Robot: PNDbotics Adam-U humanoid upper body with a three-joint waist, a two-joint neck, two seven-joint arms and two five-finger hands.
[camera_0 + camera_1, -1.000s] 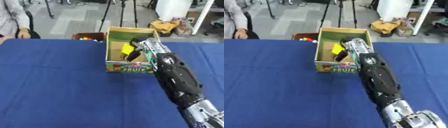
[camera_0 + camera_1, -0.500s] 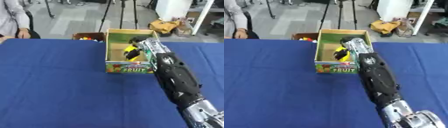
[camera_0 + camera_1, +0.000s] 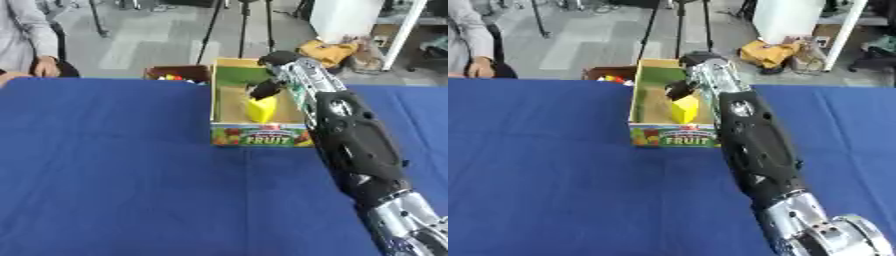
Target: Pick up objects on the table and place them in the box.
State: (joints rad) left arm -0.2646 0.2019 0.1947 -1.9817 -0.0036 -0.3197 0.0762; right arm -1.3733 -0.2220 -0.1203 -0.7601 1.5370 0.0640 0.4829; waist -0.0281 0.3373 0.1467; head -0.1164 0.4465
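further over the one box [image 3: 258, 135] now, right robot hand [image 3: 267, 88] open over one yellow object [image 3: 261, 108].

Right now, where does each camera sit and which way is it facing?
Left eye view: in the head, looking down the blue table at the FRUIT box; right arm shows, right hand over a yellow object.
Right eye view: beside it, same aim, same arm.
Shared: box, table, arm; no left hand.
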